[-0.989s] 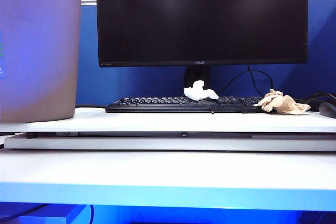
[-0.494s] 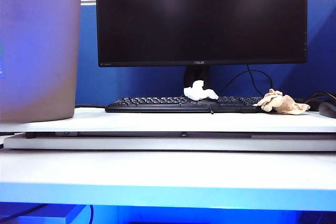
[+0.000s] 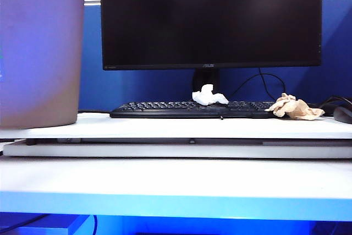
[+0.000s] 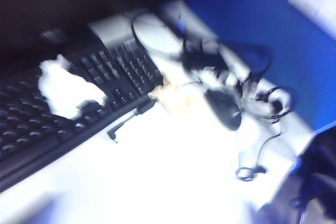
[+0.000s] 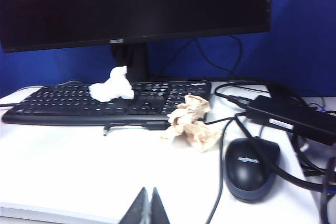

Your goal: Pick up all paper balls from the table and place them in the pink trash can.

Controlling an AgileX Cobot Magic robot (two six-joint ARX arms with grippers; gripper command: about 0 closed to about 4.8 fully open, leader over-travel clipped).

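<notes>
Comparing the exterior pictures over the last second, almost nothing has shifted. The crumpled white paper ball point(image 3: 209, 95) sits on the far keys of the flat black keyboard point(image 3: 165, 109), and the crumpled tan-brown paper ball point(image 3: 294, 107) lies at the keyboard's right end, both where they were. The tall dusty-pink plastic trash can point(image 3: 38, 53) stands on the white table point(image 3: 165, 127), well to the keyboard's left.

Only the left wrist view hints at change: it is smeared, as if that camera were swinging. The left gripper is spread wide. The right gripper point(image 5: 147, 205) hangs low, nearer than the keyboard's front edge, its tips pressed together and holding nothing.

Judging from this, two balls remain to be binned.

Room is good in front of the keyboard, where the table is bare. Beyond the keyboard's right end it is crowded: a rounded black computer mouse point(image 5: 251, 167) and loose black cables point(image 5: 231, 124) lie just beside the tan ball, and the large black monitor point(image 3: 209, 15) overhangs the white one.
</notes>
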